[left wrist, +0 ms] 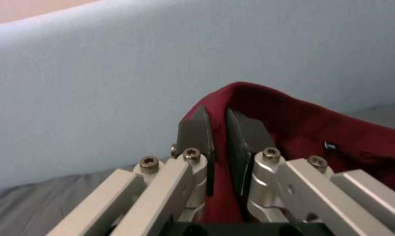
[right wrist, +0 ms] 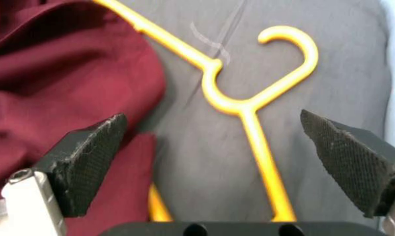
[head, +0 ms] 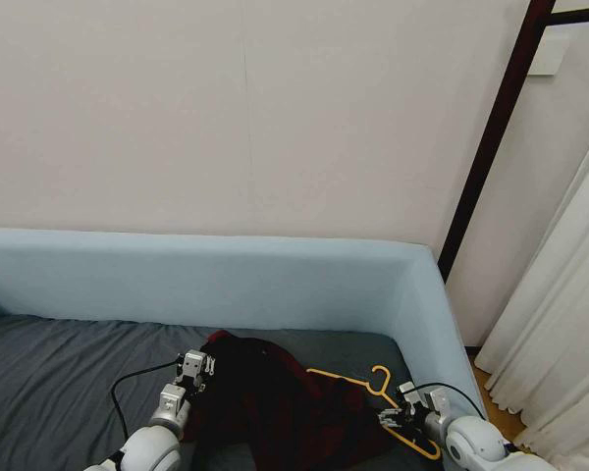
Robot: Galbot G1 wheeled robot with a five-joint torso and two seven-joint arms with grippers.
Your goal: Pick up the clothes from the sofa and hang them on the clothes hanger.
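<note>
L gripper (left wrist: 217, 118) pinches red shirt (left wrist: 302, 130); R gripper (right wrist: 212, 121) spread over hanger (right wrist: 240, 105).

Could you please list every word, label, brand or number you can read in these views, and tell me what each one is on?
No text here can be read.
The small dark tag on the red garment: too small to read.
No lettering on the yellow hanger, the blue sofa back, the left gripper pinching the garment, or the open right gripper over the hanger.
</note>
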